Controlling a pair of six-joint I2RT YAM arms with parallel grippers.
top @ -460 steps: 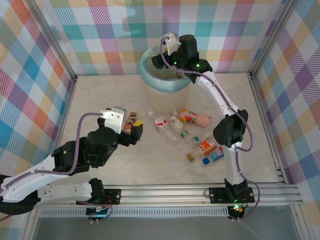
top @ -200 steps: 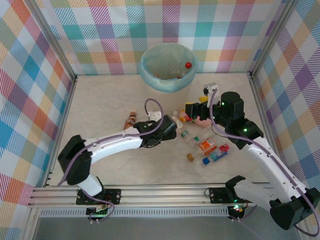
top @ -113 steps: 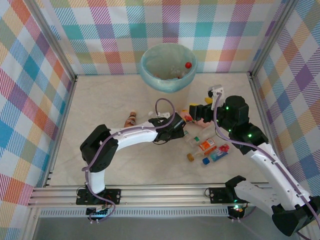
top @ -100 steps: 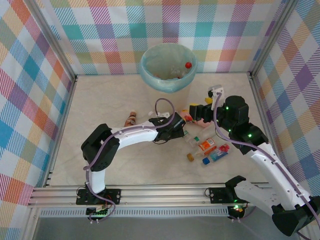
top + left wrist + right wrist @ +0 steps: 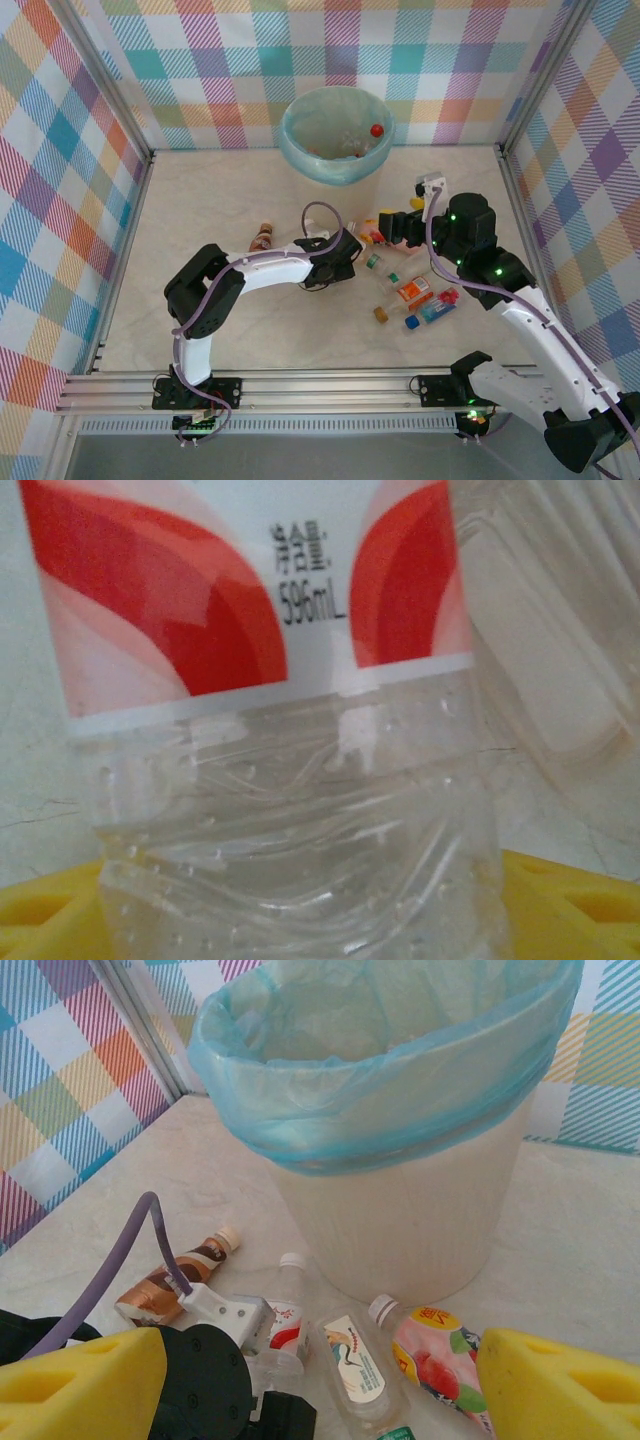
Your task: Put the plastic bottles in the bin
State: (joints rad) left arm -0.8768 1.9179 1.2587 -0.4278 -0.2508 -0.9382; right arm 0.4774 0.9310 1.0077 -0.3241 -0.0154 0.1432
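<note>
Red-label bottle (image 5: 250,600): clear, thin-walled, looks empty; likely light, crushable. Grip mid-body. Left gripper (image 5: 300,920) jaws straddle it, clamp unclear. Right gripper (image 5: 320,1385) jaws apart, empty.

1. Left gripper (image 5: 348,252): has reached from beside the brown bottle (image 5: 262,238) to straddle the red-labelled clear bottle (image 5: 270,730).
2. Right gripper (image 5: 392,226): withdrawn from over the bin (image 5: 335,168) to above the pink bottle (image 5: 435,1355).
3. Red cap (image 5: 376,129): now uncovered inside the bin.
</note>
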